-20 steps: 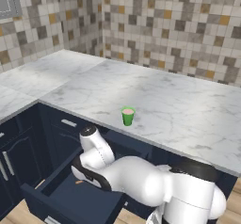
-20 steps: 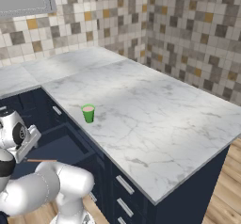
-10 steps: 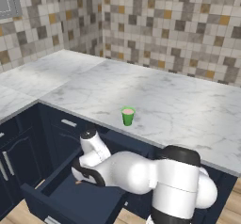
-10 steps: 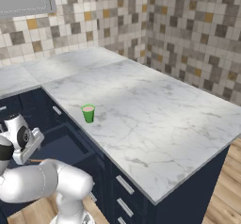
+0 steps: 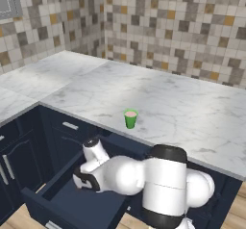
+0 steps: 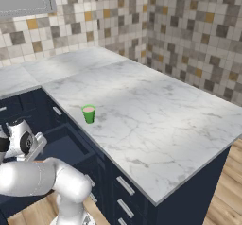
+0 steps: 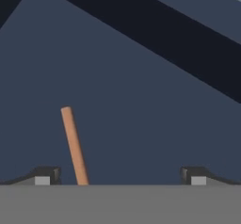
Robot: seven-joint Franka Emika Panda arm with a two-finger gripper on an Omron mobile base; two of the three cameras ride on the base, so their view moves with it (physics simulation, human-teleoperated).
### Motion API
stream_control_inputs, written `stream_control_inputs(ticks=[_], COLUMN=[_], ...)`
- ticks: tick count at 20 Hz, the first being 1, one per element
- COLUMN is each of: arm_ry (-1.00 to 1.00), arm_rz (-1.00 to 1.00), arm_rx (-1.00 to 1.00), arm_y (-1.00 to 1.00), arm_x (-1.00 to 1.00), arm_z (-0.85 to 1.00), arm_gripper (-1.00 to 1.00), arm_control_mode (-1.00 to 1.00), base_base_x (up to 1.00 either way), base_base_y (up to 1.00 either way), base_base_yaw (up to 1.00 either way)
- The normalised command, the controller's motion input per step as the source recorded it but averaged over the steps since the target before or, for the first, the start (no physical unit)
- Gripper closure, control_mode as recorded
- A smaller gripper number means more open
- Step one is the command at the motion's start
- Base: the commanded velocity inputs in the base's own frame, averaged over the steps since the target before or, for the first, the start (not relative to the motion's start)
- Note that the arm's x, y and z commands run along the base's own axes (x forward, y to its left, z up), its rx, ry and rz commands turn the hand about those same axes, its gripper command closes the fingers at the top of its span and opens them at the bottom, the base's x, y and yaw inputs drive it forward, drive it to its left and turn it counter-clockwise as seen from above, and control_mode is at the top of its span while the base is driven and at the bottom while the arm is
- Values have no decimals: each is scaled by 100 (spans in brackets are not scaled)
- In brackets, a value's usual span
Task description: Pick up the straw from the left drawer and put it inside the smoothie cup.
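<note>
Gripper (image 7: 120, 176) spread wide, both tips far apart at the bottom of the hand view, nothing clamped between them. The straw (image 7: 74, 144) lies flat on the navy floor of the left drawer (image 5: 77, 205), running from near the left fingertip up and slightly left; it sits inside the gap between the fingers but close to the left one, contact cannot be told. The drawer is pulled out below the marble counter (image 5: 182, 108), and in the left base view the hand (image 5: 85, 175) is down inside the drawer box with the arm bent low over it. A short bit of orange-brown shows just beside the hand. The smoothie cup (image 5: 130, 119) stands upright on the counter near its front edge, above the open drawer, well apart from the gripper; in the right base view the cup (image 6: 88, 114) sits close to the counter's left edge.
</note>
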Motion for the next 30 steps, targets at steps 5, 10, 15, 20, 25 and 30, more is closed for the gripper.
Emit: stream_control_inputs(ticks=[5,10,15,20,25,30], arm_ry=[0,0,0,0,1,1], arm_rz=[0,0,0,0,0,0], arm_rx=[0,0,0,0,0,0], arm_y=[3,4,3,0,0,0], arm_x=[9,13,16,3,11,15], arm_z=[-26,-17,-13,-15,-20,-23], arm_gripper=[-100,-100,-100,-100,-100,-100], arm_control_mode=[-100,-100,-100,-100,-100,-100], base_base_x=[0,0,0,0,0,0], base_base_y=[0,0,0,0,0,0], base_base_yaw=[0,0,0,0,0,0])
